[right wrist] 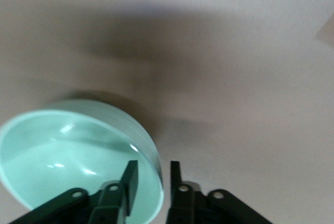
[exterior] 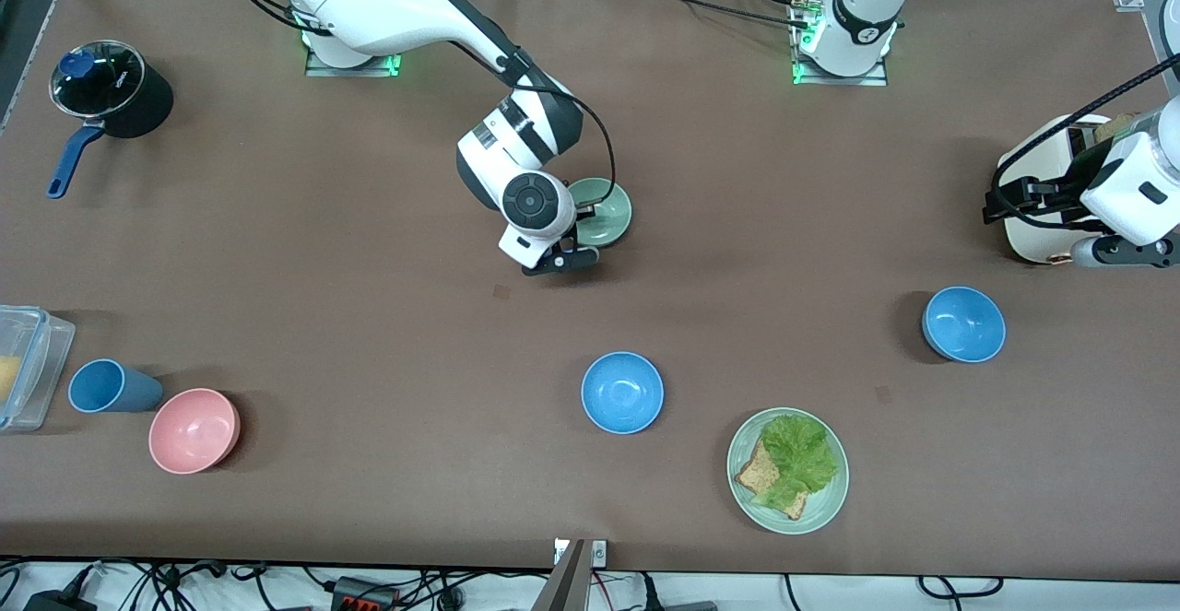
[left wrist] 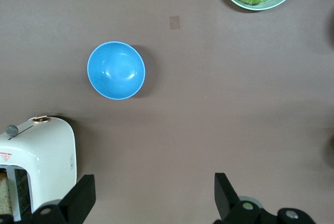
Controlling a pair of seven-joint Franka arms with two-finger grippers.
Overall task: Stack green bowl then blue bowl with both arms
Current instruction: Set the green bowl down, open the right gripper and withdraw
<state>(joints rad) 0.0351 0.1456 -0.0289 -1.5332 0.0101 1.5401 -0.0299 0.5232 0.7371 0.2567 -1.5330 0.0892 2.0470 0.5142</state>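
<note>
Right wrist view shows the right gripper (right wrist: 150,179), jaws opening at the green bowl's (right wrist: 68,153) rim, mid-bench. Left gripper (left wrist: 151,195) waits, jaws apart, above the bench's (exterior: 369,334) left-arm edge, near a blue bowl (left wrist: 116,70).

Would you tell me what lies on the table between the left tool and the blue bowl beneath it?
Nothing: the left wrist view shows bare brown table between the open left tool and the blue bowl; the toaster stands off to one side.

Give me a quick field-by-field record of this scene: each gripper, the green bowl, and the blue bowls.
right gripper: jaws opening at the green bowl rim, one inside, one outside
left gripper: jaws open, empty, over bare table beside the toaster
blue bowls: one near the left gripper; the other beside the lettuce plate
stacking: not yet done
</note>
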